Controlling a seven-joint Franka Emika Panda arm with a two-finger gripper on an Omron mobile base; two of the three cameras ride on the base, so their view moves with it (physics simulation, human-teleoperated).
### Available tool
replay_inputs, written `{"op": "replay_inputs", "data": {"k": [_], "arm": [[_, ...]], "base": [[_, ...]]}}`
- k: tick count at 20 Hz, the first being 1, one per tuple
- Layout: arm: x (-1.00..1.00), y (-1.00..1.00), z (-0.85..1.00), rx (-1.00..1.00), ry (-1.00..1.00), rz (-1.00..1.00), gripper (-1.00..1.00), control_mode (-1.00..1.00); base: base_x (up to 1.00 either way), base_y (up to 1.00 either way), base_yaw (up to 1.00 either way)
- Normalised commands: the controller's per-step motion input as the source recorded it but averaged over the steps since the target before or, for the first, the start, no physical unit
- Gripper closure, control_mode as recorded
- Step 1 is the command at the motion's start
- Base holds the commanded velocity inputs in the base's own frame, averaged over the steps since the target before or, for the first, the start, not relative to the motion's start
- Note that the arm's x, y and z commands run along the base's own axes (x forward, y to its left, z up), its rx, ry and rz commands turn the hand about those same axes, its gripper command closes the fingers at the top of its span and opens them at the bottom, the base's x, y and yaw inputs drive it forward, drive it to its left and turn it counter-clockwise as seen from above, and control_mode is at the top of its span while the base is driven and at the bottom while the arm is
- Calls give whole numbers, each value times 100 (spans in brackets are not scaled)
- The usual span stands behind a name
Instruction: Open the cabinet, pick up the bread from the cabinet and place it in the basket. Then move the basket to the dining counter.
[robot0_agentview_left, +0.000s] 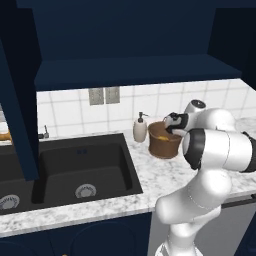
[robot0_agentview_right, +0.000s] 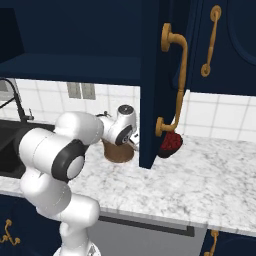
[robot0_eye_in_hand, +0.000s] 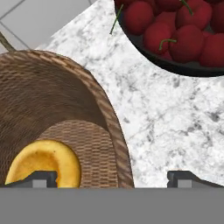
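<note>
One basket (robot0_eye_in_hand: 65, 109) is seen, with one bread (robot0_eye_in_hand: 43, 164) lying inside it. One dark bowl (robot0_eye_in_hand: 175, 65) of red cherries is counted on the bench (robot0_eye_in_hand: 175, 127). One soap dispenser (robot0_agentview_left: 140, 129), one black sink (robot0_agentview_left: 82, 167) with two drains, and two wall outlets (robot0_agentview_left: 104, 95) are counted.

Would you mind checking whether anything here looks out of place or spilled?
Nothing is spilled. The cabinet door hangs open over the counter, the bread lies inside the basket, and the open gripper straddles its rim.
</note>
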Motion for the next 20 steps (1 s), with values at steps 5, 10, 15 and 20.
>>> {"op": "replay_inputs", "data": {"k": [5, 10, 15, 20], "arm": [[-7, 5, -66, 0, 1, 9, 100, -100], [-57, 14, -75, 0, 0, 10, 100, -100], [-15, 18, -48, 0, 2, 6, 100, -100], [-54, 16, 33, 0, 1, 5, 100, -100]], "base": [[0, 0, 0], [0, 0, 0], [0, 0, 0], [0, 0, 0]]}}
